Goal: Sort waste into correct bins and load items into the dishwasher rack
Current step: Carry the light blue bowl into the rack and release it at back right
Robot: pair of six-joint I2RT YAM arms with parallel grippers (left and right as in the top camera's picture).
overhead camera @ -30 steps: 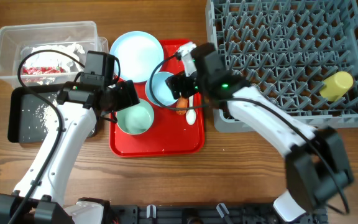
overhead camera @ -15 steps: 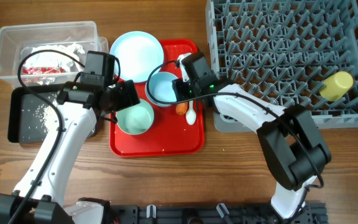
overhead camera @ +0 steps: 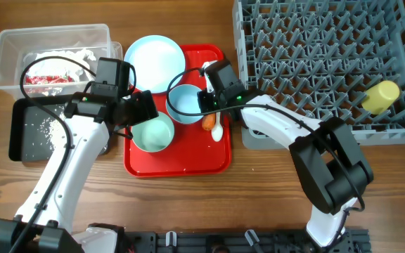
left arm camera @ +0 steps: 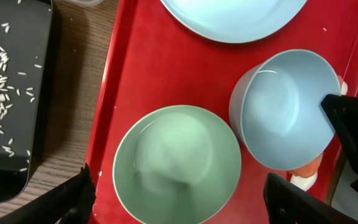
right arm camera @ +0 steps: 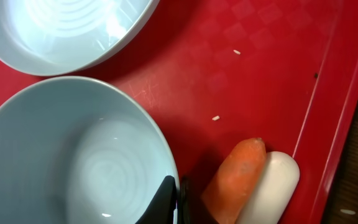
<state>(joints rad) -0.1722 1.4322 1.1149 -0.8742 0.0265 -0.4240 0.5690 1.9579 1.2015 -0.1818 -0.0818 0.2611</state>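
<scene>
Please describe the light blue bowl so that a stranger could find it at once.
Find the red tray left of the grey rack. Of the three pale dishes there, the light blue bowl is the deep one nearest the rack, its rim pinched by the right gripper, unlike the green bowl or flat plate.

I count two bowls: a blue bowl (overhead camera: 186, 103) and a green bowl (overhead camera: 152, 133). One plate (overhead camera: 155, 55), one yellow cup (overhead camera: 380, 96), one spoon (overhead camera: 216, 131), one carrot piece (overhead camera: 207, 122). One rack (overhead camera: 322, 63), one clear tub (overhead camera: 51, 32), one black tray (overhead camera: 18, 137), one red tray (overhead camera: 188, 158), one crumpled wrapper (overhead camera: 48, 76). The rice grains (overhead camera: 48, 126) are too many to count.
</scene>
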